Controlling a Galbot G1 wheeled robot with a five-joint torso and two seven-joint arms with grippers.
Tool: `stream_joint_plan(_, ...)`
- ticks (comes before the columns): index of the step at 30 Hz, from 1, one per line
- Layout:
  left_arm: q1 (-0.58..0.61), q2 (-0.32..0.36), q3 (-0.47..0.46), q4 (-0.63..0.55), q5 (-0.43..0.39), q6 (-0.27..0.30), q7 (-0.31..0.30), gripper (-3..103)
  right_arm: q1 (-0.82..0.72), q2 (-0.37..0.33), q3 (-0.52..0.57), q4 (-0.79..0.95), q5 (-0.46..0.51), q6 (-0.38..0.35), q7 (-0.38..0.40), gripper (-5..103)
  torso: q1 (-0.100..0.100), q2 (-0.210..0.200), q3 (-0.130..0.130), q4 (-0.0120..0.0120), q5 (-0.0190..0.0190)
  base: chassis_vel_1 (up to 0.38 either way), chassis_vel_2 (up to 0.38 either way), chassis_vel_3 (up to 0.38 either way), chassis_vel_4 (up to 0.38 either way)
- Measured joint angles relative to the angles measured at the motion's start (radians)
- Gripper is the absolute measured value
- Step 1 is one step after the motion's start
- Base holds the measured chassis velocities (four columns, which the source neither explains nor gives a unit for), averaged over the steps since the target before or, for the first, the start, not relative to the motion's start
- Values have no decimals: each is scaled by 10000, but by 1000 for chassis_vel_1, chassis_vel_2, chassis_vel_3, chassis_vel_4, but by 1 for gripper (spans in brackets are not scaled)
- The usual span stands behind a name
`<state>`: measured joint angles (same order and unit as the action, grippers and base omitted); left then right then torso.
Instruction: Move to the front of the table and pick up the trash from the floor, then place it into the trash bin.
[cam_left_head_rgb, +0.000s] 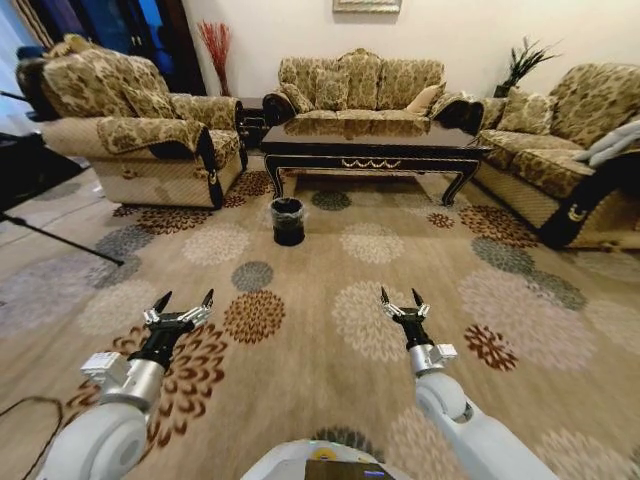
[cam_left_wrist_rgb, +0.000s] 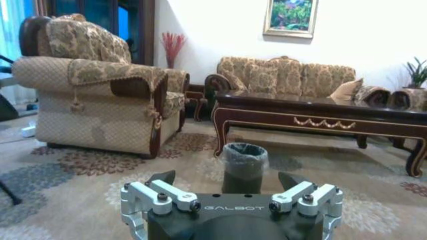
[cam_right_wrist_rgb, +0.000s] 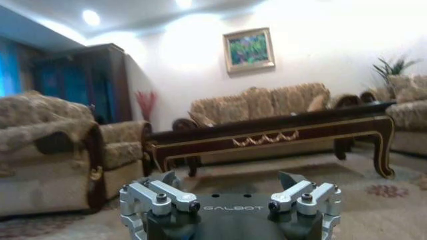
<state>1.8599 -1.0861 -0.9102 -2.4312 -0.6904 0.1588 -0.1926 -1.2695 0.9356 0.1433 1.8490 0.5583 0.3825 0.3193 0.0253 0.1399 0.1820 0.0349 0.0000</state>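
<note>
Black bin (cam_left_head_rgb: 288, 221) with crinkled bag liner at frame centre, on flowered carpet (cam_left_head_rgb: 330, 350) before the dark table (cam_left_head_rgb: 375, 152), contents hidden, left claw (cam_left_head_rgb: 183, 303) and right claw (cam_left_head_rgb: 401, 297) released, low foreground.

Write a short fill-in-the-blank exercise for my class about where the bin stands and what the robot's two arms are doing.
1. The trash bin stands on the ____.
2. The bin stands in front of the table's ____ end.
3. Both the left gripper and the right gripper have their fingers ____.

Missing words: floor; left; open
</note>
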Motion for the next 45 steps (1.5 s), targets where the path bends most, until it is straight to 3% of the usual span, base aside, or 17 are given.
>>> stream_joint_plan(4,27,-93,110,-21,151,74,-203,100,-13,13,16,14,-54,119,-141,100,-7,2,-6,-1,-11,245,-287,-259,245)
stream_joint_plan(7,7,-122,133,13,236,130,-368,100,-1,11,74,35,-44,141,-144,100,-7,5,-4,1,1,107,-61,-115,100)
stream_joint_plan(16,-24,-119,110,73,250,8,-338,100,42,37,169,63,40,286,-142,100,6,0,4,0,1,-31,33,46,-36)
stream_joint_plan(27,-84,-156,-166,268,88,-376,313,100,69,18,376,109,106,242,-49,100,58,251,205,0,1,0,0,0,0)
stream_joint_plan(37,-254,-226,-545,363,-52,-389,737,100,-85,-32,1477,390,-522,-102,-352,100,156,666,520,2,1,0,0,0,0)
stream_joint_plan(40,-446,-297,-780,495,-122,-247,884,100,-689,-33,2680,1072,-876,-1452,-243,100,203,849,656,2,1,0,0,0,0)
stream_joint_plan(41,-446,-297,-780,495,-122,-247,884,100,-689,-33,2680,1072,-876,-1452,-243,100,203,849,656,2,1,0,0,0,0)
stream_joint_plan(43,-593,-316,-868,647,-29,-197,1103,100,-1283,-120,3278,1727,-913,-2292,411,100,239,961,730,-1,1,0,0,0,0)
stream_joint_plan(45,-761,-315,-914,779,45,-148,1289,100,-1829,-192,3773,2231,-1050,-2676,668,100,266,1066,807,-1,-1,0,0,0,0)
